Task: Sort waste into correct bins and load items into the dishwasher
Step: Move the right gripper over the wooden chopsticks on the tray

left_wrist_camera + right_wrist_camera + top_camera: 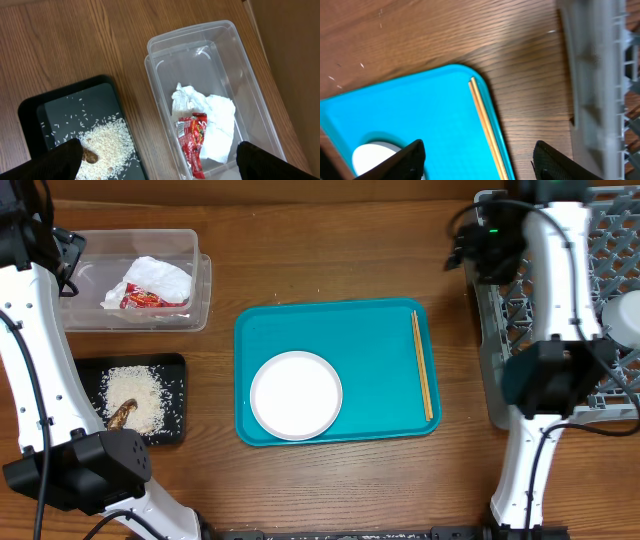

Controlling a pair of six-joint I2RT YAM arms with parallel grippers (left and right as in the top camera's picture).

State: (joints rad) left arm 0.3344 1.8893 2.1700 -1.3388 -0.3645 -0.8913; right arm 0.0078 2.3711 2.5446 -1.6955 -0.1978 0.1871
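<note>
The clear tub (195,280) at the back left holds the crumpled white napkin (160,278) and the red wrapper (145,301); the left wrist view shows the tub (225,55), napkin (215,115) and wrapper (192,140). The black tray (175,370) holds rice (140,395) and a brown scrap (122,413). A white plate (296,395) and chopsticks (422,365) lie on the teal tray (340,325). My left gripper (159,145) is open and empty, high over the tub and black tray (65,107). My right gripper (479,145) is open and empty above the chopsticks (485,125).
The grey dish rack (500,350) stands at the right edge with a white dish (625,315) inside; its wall shows in the right wrist view (590,75). A few rice grains lie on the wooden table behind the teal tray (420,115).
</note>
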